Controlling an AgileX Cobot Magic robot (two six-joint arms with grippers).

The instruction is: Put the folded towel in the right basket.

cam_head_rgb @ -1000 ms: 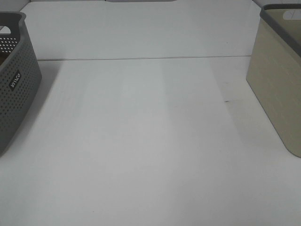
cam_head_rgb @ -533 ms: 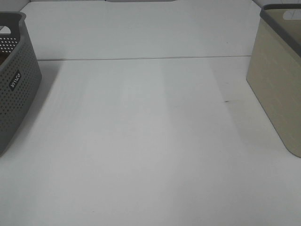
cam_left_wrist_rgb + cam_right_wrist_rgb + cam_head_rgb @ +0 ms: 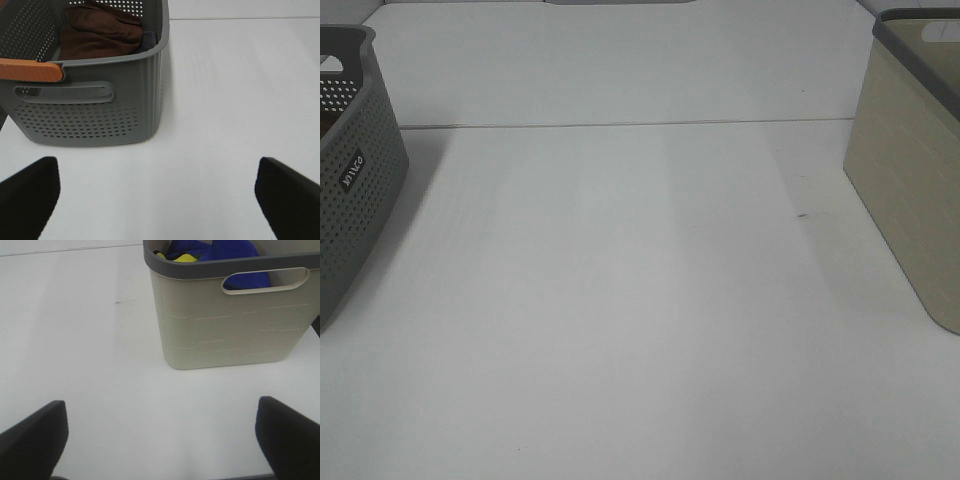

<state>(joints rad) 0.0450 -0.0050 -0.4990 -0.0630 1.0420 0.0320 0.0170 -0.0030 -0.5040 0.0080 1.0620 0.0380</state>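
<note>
Left edge of the overhead view: grey perforated basket (image 3: 350, 180) is sitting on the white table (image 3: 620, 300), partly cut off by the frame, small label showing on its side. In the left wrist view the same basket (image 3: 95, 105) is showing a slotted handle hole, dotted walls and an orange grip piece (image 3: 30, 70) lying along its rim. A brown folded towel (image 3: 100, 32) is lying inside it, with a bit of darker blue-grey cloth (image 3: 149, 40) poking out next to the towel against the wall. Left gripper (image 3: 160, 200) is hovering over bare table in front of the basket, jaws spread wide, both dark fingertips (image 3: 30, 195) at the frame edges, nothing between them.

Middle of the table: a thin seam line (image 3: 620, 125) is running across it, and a tiny dark speck (image 3: 802, 214) is sitting toward the right side.

Right edge of the overhead view: beige basket (image 3: 915, 180) with a dark grey rim, also cropped. In the right wrist view this basket (image 3: 225, 325) is holding blue fabric (image 3: 220, 252) with a yellow scrap (image 3: 187, 257) showing; blue is also visible through the handle slot. Right gripper (image 3: 160, 440) is hanging over empty table short of the beige basket, jaws wide apart, fingertips (image 3: 287, 435) dark at both lower corners, gripping nothing.
</note>
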